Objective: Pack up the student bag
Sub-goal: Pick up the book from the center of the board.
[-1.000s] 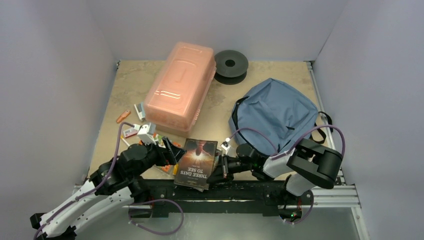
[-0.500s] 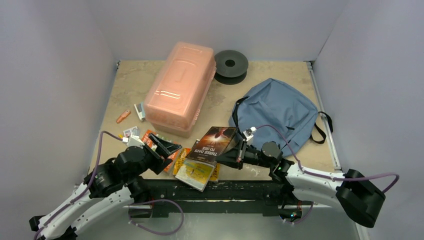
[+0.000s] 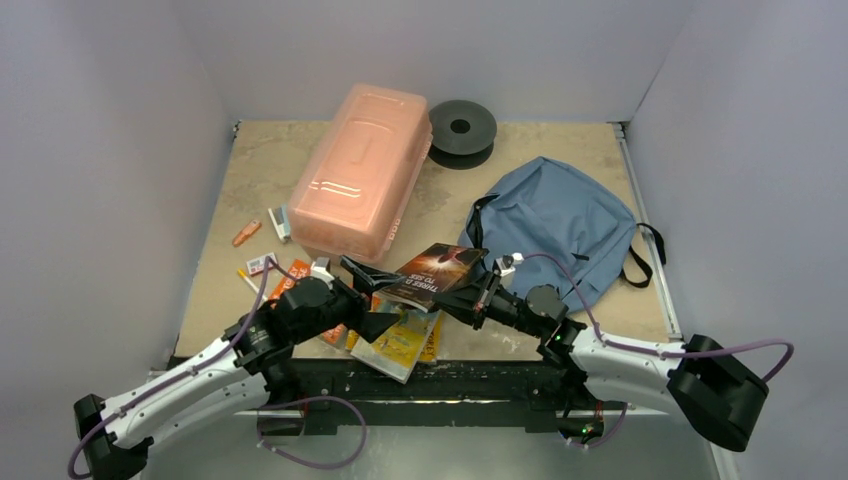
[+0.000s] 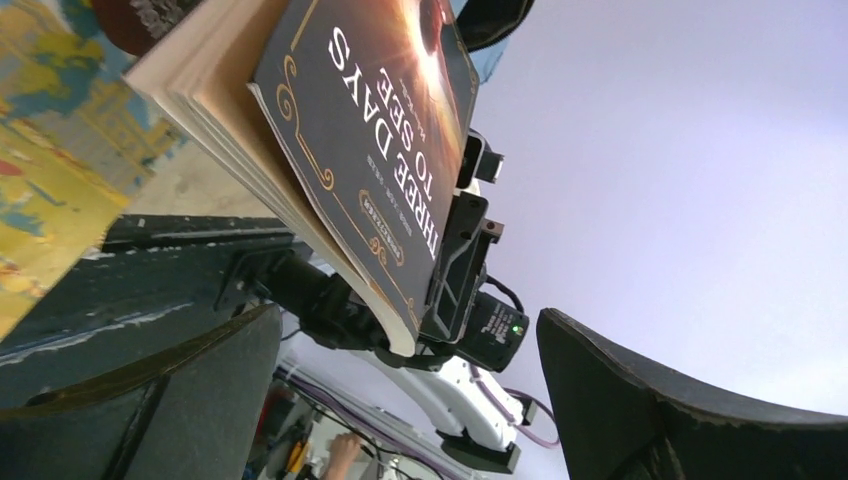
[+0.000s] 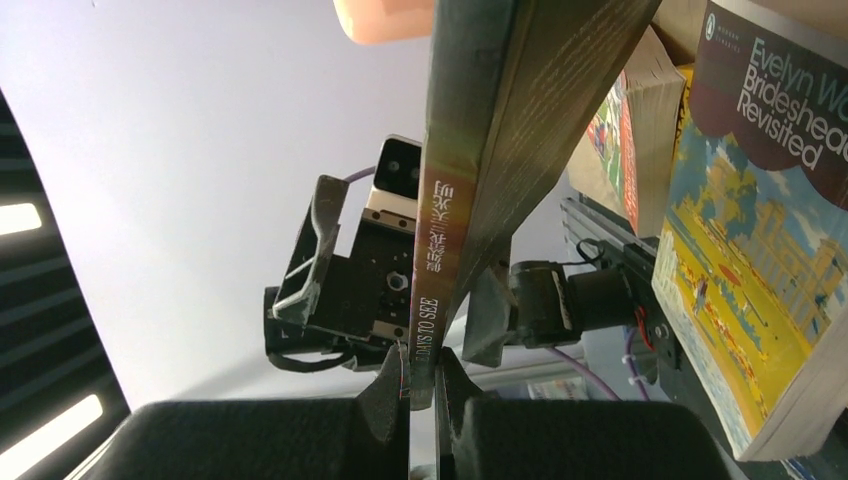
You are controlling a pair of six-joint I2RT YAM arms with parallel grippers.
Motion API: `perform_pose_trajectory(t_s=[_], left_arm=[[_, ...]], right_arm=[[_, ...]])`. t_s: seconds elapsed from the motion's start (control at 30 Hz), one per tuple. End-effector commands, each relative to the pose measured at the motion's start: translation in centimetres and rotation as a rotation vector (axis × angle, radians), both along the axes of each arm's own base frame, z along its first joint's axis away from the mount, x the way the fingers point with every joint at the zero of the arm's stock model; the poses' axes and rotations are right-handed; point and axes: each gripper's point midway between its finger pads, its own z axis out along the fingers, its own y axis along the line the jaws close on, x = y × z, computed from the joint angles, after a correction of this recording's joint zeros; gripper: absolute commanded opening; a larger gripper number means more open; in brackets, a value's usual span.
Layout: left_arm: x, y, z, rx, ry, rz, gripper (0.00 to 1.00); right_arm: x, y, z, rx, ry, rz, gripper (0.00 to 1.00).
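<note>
The blue-grey student bag [image 3: 555,222] lies flat at the right of the table, its opening not showing. My right gripper [image 3: 470,298] is shut on the spine edge of the dark book "Three Days to See" [image 3: 437,271] and holds it tilted above the table, just left of the bag. The right wrist view shows the book [image 5: 480,150] edge-on, pinched between my fingertips [image 5: 422,385]. My left gripper [image 3: 383,297] is open, its jaws wide on either side of the book's left end without touching it. In the left wrist view the book [image 4: 370,130] hangs ahead between the spread fingers [image 4: 150,400].
A yellow book, "Brideshead Revisited" [image 3: 403,340], and other books lie under the held book near the front edge. A rigid pink plastic box [image 3: 360,170] stands at back centre, with a black spool [image 3: 462,127] to its right. Small items [image 3: 262,240] lie left of the box.
The right gripper lifted the book off the pile and carried it up toward the bag. The left arm swung right, its open jaws now around the book's left end.
</note>
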Motion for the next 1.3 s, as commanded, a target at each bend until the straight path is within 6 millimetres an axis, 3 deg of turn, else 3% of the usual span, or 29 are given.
perform_pose_trajectory(t_s=[0.0, 0.07, 0.27, 0.4, 0.53, 0.6, 0.67, 0.77, 0.83, 0.93, 1.03, 1.13, 1.27], left_arm=[[0.7, -1.7, 3.9, -0.167, -0.006, 0.015, 0.98], [1.2, -1.9, 3.4, -0.168, 0.012, 0.058, 0.93], [2.3, -3.9, 3.6, -0.254, -0.014, 0.132, 0.65], [3.1, -3.6, 3.5, -0.255, -0.062, 0.196, 0.53], [3.3, -3.6, 2.6, -0.209, -0.104, 0.212, 0.3], [3.1, -3.8, 1.8, -0.191, -0.121, 0.2, 0.16], [2.9, -4.0, 0.8, -0.178, -0.128, 0.194, 0.04], [2.3, -4.2, 0.4, -0.174, -0.164, 0.165, 0.0], [1.8, -4.2, 0.5, -0.136, -0.209, 0.125, 0.0], [0.8, -3.9, 0.6, -0.009, -0.302, 0.036, 0.0], [-0.2, -2.3, -0.4, 0.255, -0.392, -0.079, 0.0], [-1.0, -0.8, -0.4, 0.446, -0.459, -0.183, 0.0], [-2.1, -0.3, -1.9, 0.533, -0.471, -0.286, 0.0]], right_arm=[[1.2, -0.8, 4.6, 0.138, -0.092, -0.083, 0.0], [1.4, -1.0, 4.8, 0.149, -0.09, -0.095, 0.0], [1.5, -1.4, 5.8, 0.179, -0.091, -0.116, 0.0], [1.2, -1.5, 5.8, 0.169, -0.088, -0.106, 0.0], [0.0, -1.5, 5.1, 0.104, -0.121, -0.058, 0.0], [-0.8, -1.3, 3.4, -0.031, -0.155, -0.019, 0.0], [-1.9, -1.3, 1.4, -0.167, -0.179, 0.041, 0.22], [-2.5, -2.4, -0.5, -0.392, -0.287, 0.088, 0.65], [-2.2, -4.3, -1.5, -0.619, -0.395, 0.108, 0.75], [-0.4, -9.1, -2.5, -1.029, -0.459, 0.091, 0.85], [2.6, -12.0, -2.3, -1.401, -0.494, 0.14, 0.87], [5.8, -15.4, -2.3, -1.733, -0.437, 0.047, 0.89], [10.2, -13.1, -1.1, -1.823, -0.539, -0.038, 0.9]])
